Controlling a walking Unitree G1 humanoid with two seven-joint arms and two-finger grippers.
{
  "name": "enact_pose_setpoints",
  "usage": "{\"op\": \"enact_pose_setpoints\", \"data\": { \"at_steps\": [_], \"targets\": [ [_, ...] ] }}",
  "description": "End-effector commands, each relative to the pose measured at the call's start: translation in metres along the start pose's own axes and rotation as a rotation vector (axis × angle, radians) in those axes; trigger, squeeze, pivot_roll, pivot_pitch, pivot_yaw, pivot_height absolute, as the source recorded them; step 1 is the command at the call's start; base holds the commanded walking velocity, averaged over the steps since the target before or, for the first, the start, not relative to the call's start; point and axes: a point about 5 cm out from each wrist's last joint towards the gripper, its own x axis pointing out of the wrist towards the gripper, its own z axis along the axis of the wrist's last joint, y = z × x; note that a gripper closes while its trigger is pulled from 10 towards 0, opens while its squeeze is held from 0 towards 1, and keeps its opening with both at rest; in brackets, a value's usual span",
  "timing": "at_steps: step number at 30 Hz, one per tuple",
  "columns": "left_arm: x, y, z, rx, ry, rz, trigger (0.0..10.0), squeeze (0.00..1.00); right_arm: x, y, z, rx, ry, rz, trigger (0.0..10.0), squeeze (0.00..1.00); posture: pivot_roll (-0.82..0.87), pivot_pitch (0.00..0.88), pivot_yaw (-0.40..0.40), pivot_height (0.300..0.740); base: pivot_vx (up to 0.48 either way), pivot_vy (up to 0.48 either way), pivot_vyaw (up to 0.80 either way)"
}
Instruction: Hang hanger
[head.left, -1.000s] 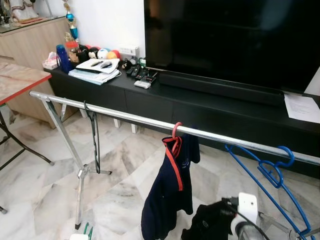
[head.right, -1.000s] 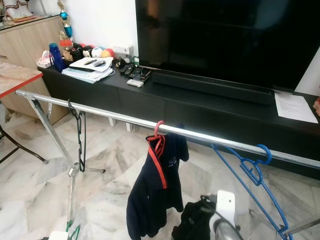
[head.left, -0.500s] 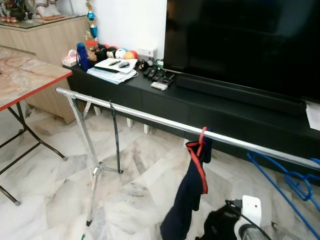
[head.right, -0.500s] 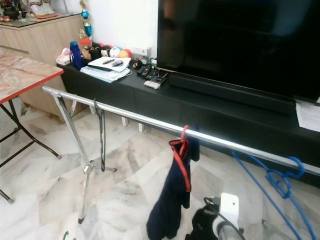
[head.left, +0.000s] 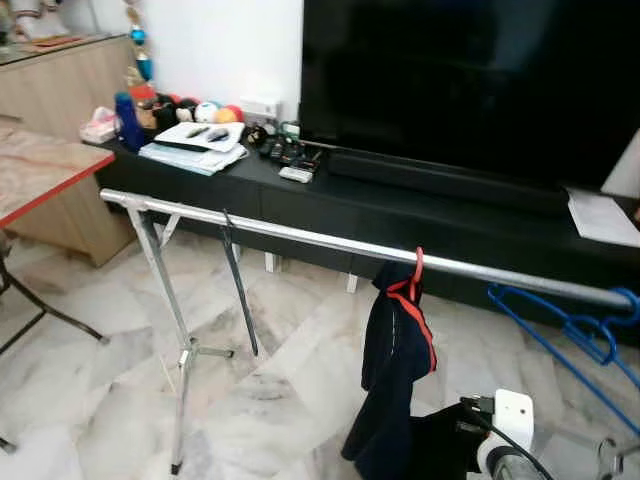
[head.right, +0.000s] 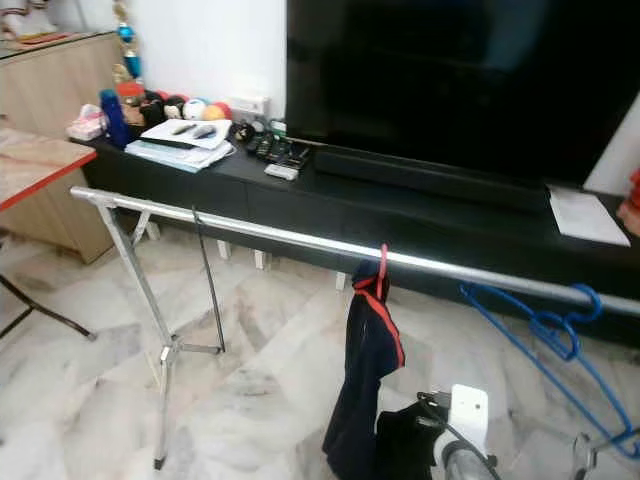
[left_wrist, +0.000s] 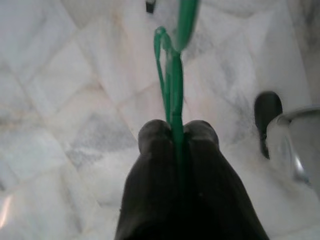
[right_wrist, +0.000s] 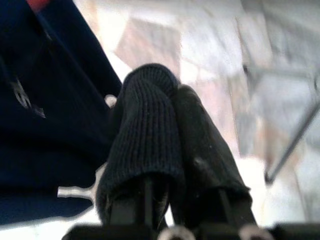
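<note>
Over the marble floor (left_wrist: 60, 90), the left gripper (left_wrist: 177, 132) pinches a green hanger (left_wrist: 172, 75) between its closed fingers, held low and well apart from the silver clothes rail (head.left: 300, 238). On that rail hang a black hanger (head.left: 238, 290) near its left end, a navy jacket (head.left: 395, 370) on a red hanger at the middle, and blue hangers (head.left: 575, 330) toward the right end. The right gripper (right_wrist: 172, 135) hangs pressed together just beside the jacket.

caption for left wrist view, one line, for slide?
Left end effector shut on a green hanger, held low above the marble floor.
</note>
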Motion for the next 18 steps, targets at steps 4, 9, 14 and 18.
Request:
{"op": "enact_pose_setpoints", "data": {
  "at_steps": [4, 9, 14, 18],
  "targets": [
    [-0.002, 0.003, -0.01, 0.007, 0.038, 0.009, 10.0, 0.0, -0.001, 0.009, -0.002, 0.03, -0.01, 0.014, 10.0, 0.0, -0.03, 0.0, 0.0, 0.74, 0.0, 0.39, 0.0],
    [-0.001, -0.001, -0.008, 0.001, 0.036, 0.012, 10.0, 0.0, -0.002, 0.012, -0.008, 0.035, 0.004, 0.014, 10.0, 0.0, 0.0, 0.0, -0.005, 0.74, 0.0, 0.391, 0.0],
    [-0.002, -0.004, -0.01, 0.005, 0.04, 0.009, 10.0, 0.0, -0.002, 0.011, -0.007, 0.038, 0.006, 0.009, 10.0, 0.0, 0.02, 0.0, -0.009, 0.74, 0.0, 0.387, 0.0],
    [-0.001, -0.007, -0.008, 0.002, 0.033, 0.005, 10.0, 0.0, -0.001, 0.007, -0.003, 0.049, 0.0, -0.007, 10.0, 0.0, 0.02, 0.006, -0.013, 0.74, 0.0, 0.384, 0.0]
  ]
}}
